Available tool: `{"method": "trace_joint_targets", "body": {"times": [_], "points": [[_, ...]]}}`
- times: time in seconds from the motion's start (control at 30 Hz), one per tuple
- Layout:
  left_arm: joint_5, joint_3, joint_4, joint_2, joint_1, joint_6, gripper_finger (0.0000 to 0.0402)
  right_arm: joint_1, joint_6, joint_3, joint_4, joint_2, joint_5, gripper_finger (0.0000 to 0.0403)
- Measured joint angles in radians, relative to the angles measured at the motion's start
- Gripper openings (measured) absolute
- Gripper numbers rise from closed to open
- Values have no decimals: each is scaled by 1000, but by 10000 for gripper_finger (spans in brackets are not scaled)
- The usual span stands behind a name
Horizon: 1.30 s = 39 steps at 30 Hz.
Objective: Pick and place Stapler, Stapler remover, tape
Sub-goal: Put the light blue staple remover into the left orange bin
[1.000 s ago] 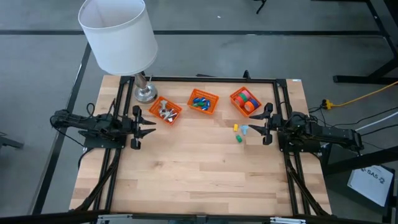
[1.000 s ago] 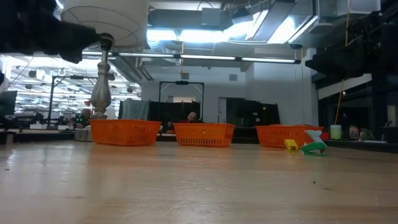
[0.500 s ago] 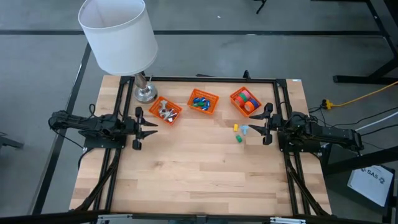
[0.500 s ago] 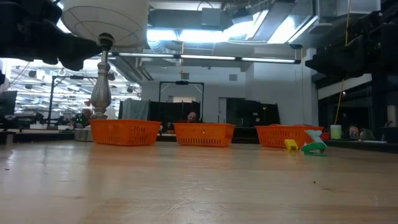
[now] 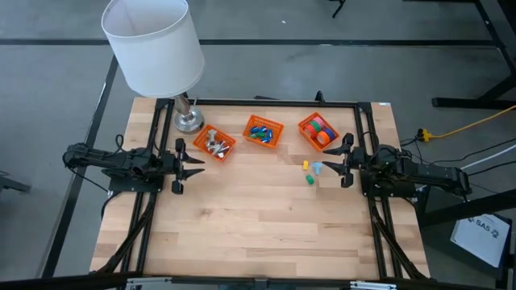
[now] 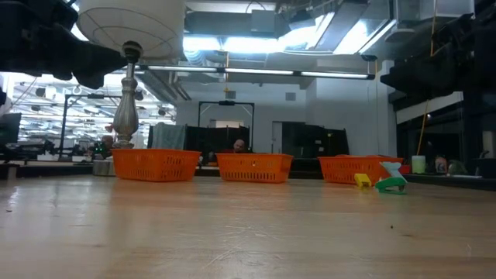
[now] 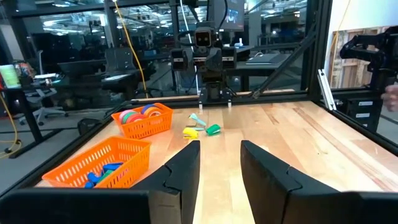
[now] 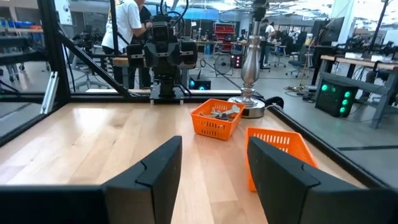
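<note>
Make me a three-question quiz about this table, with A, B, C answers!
1. Where is the lamp?
A. far left corner of the table
B. far right corner
C. middle

2. How many orange baskets are there?
A. two
B. three
C. five

3. What is the right gripper holding?
A. a basket
B. the lamp
C. nothing

Answers: 1 A, its base stands beside the leftmost basket. 2 B, three sit in a row. 3 C, its fingers are apart with nothing between them.
</note>
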Motion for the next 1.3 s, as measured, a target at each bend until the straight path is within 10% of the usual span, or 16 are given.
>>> {"method": "trace_joint_targets", "body": {"times": [1.3], "points": [[-1, 0, 0, 0, 0, 0, 108, 38, 214, 0, 130, 0, -38, 188]]}}
